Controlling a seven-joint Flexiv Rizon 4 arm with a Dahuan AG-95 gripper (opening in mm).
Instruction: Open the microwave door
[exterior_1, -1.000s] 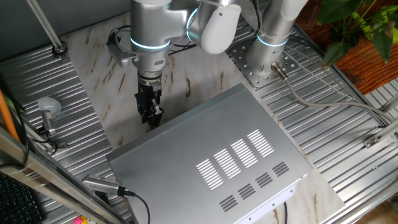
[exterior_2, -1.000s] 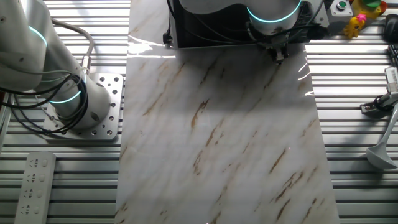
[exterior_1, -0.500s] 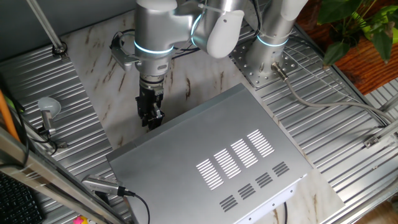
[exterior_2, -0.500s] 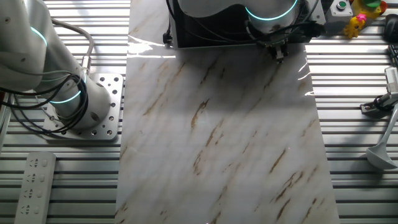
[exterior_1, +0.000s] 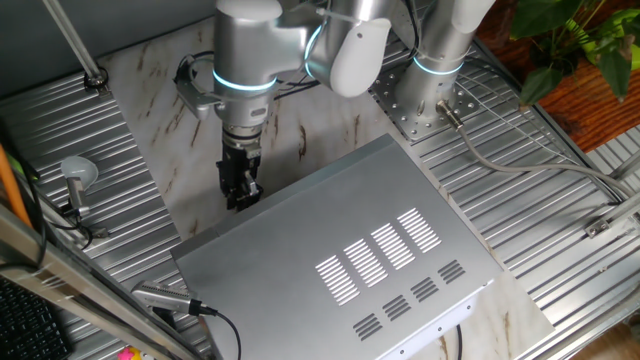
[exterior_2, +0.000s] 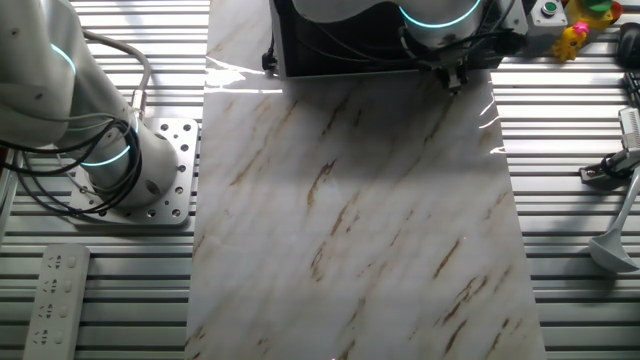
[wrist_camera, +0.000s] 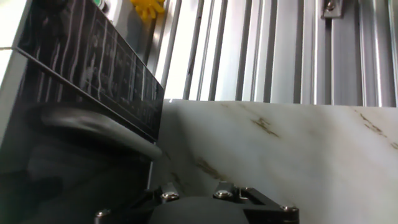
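While the arm reaches down from above, your gripper (exterior_1: 241, 190) hangs at the front left corner of the microwave (exterior_1: 350, 250), just beside the edge of its silver slotted top. You will find that big box sitting on the marble-patterned board (exterior_2: 350, 220), which lies over the ribbed metal table (exterior_1: 560, 200). From the other fixed camera, the microwave door (exterior_2: 340, 50) shows as a black panel at the far end of the board, with the gripper (exterior_2: 455, 78) low at its right end. Your hand camera looks along the door (wrist_camera: 93, 68) at close range: a dark glossy face with a pale curved handle (wrist_camera: 99, 127) running across it. Whether the fingers are spread or pressed together you cannot tell, since their tips are out of that view and too small and dark in the fixed ones; they seem near the handle, though contact is unclear.
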